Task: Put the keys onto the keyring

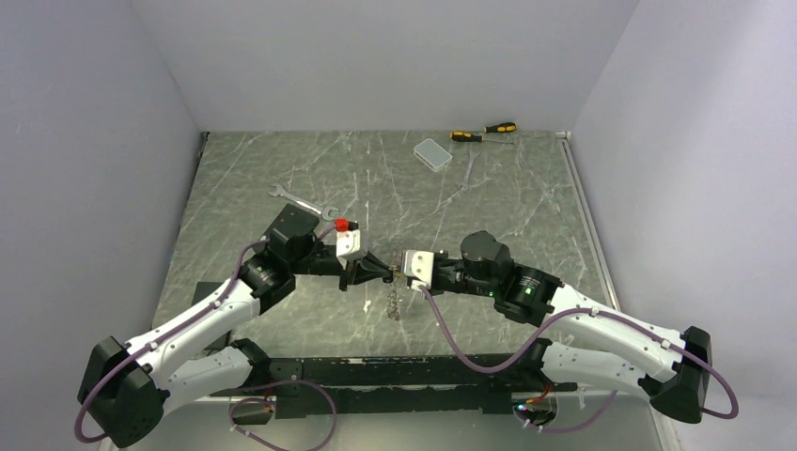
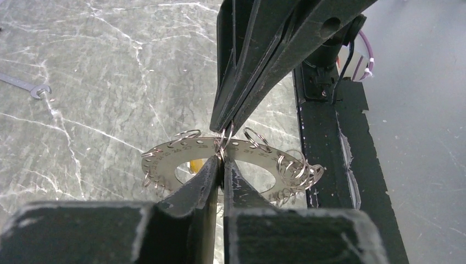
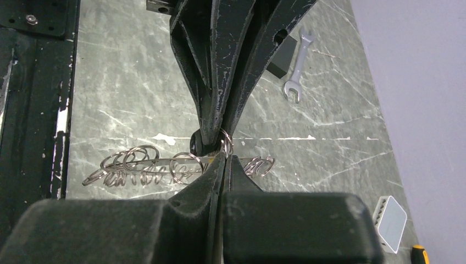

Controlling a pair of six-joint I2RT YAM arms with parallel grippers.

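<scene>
The keyring (image 2: 250, 159) is a flat silvery loop with numbered holes and several small wire rings; it hangs above the table between my two grippers (image 1: 393, 303) and shows edge-on in the right wrist view (image 3: 148, 162). My right gripper (image 3: 225, 157) is shut on one small wire ring (image 3: 227, 144) at the loop's rim. My left gripper (image 2: 222, 161) meets it tip to tip, jaws nearly together. A small black key head (image 3: 198, 144) sticks out beside the left fingertips. Something yellow (image 2: 193, 165) shows through the loop's middle. The pale key is out of view.
A silver spanner (image 1: 303, 200) lies behind the left arm beside a black block (image 3: 283, 60). Two yellow-and-black screwdrivers (image 1: 484, 132) and a clear plastic box (image 1: 433, 153) sit at the back. A black rail (image 2: 324, 159) runs along the table's near edge.
</scene>
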